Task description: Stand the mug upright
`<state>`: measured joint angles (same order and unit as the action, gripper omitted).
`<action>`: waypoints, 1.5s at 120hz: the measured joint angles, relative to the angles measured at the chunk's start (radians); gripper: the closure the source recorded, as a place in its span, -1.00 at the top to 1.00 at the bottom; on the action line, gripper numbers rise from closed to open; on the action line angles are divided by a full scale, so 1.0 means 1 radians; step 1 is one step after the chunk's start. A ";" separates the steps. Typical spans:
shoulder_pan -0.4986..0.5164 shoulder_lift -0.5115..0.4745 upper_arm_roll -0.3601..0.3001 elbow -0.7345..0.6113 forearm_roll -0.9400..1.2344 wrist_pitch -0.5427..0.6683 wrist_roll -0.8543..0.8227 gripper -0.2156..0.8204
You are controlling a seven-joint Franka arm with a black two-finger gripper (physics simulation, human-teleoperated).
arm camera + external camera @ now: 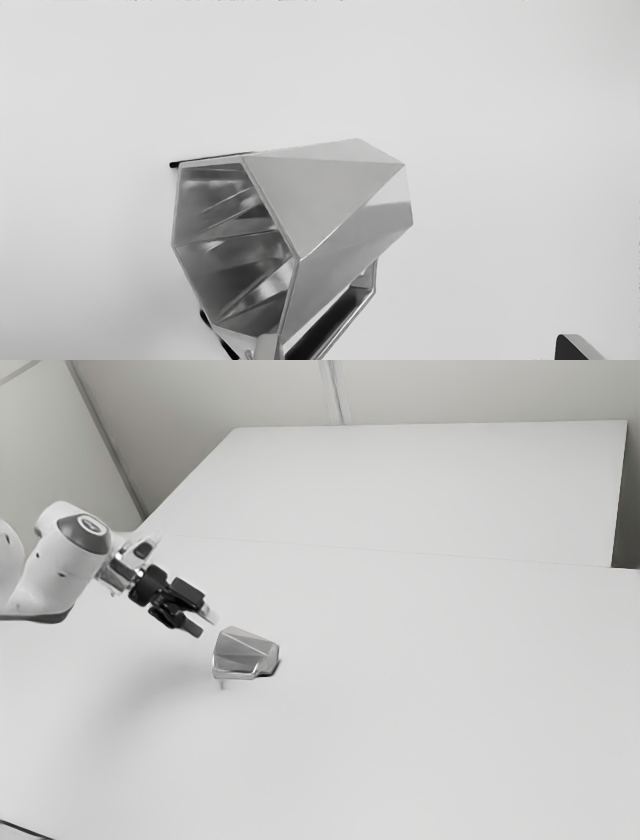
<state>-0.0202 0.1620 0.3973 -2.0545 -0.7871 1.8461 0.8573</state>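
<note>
Wht tbl (450,710) w/ wall (480,390) behind

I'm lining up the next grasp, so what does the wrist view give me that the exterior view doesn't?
Wrist view: the hollow, many-sided inside of the shiny silver faceted mug, and the opening within its angular handle.

Exterior view: the white and grey robot arm, the body of the black two-finger gripper, and the pale walls behind the table.

Both: the mug lying on its side on the plain white table, with the jaws apart.

Gap btwn fingers (268,347); mug (320,200) (tipped) obst. nr tool (205,624).
</note>
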 joint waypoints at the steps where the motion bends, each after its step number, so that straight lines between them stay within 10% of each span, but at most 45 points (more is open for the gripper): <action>1: 0.002 0.002 0.000 0.001 -0.002 -0.002 0.004 0.58; 138: 0.074 0.244 -0.025 0.125 -0.249 -0.197 0.245 0.57; 180: 0.074 0.263 -0.027 0.109 -0.316 -0.262 0.260 -0.32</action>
<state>0.0536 0.4252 0.3700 -1.9451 -1.1027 1.5839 1.1173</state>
